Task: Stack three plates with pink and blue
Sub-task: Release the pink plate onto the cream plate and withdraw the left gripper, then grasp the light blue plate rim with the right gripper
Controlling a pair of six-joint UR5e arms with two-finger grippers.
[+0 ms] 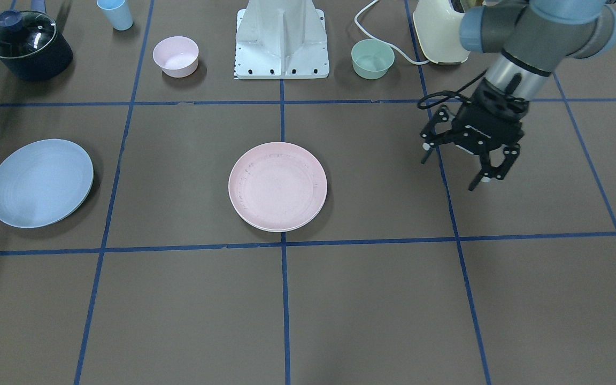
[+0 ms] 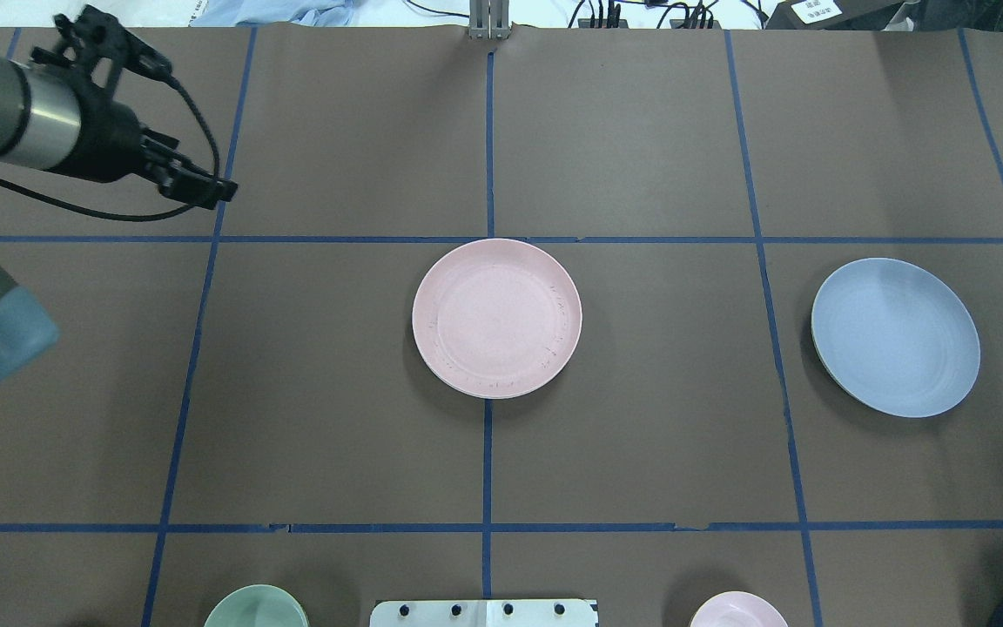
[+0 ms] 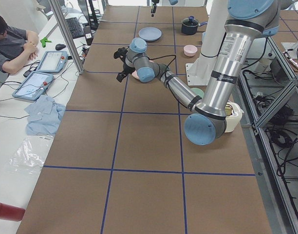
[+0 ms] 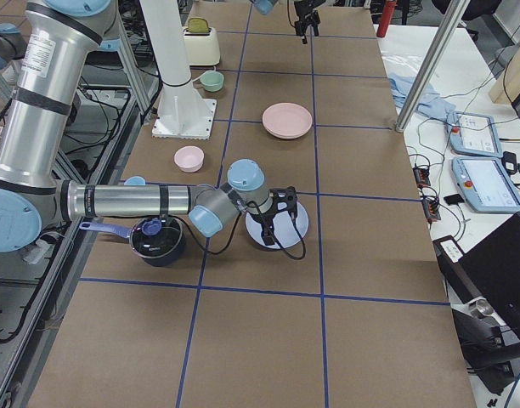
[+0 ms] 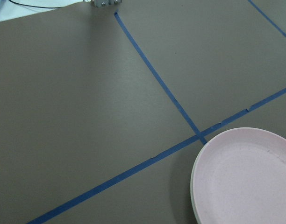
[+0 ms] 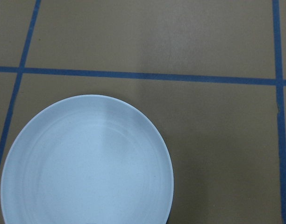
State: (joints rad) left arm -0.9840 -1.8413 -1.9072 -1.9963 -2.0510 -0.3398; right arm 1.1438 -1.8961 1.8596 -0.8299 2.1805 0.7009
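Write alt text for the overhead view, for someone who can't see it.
A pink plate sits at the centre of a brown table marked with blue tape lines, and a light blue plate lies apart from it toward the right. The robot's left pincer is at the upper left, open and empty.

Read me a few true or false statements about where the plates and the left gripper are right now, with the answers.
1. The pink plate lies across the middle tape line. True.
2. The left gripper grips the pink plate. False: it is open and empty, off to the plate's side.
3. The blue plate sits on the pink plate. False: the two lie well apart on the table.
4. A green bowl and a pink bowl stand on either side of the robot's base. True.
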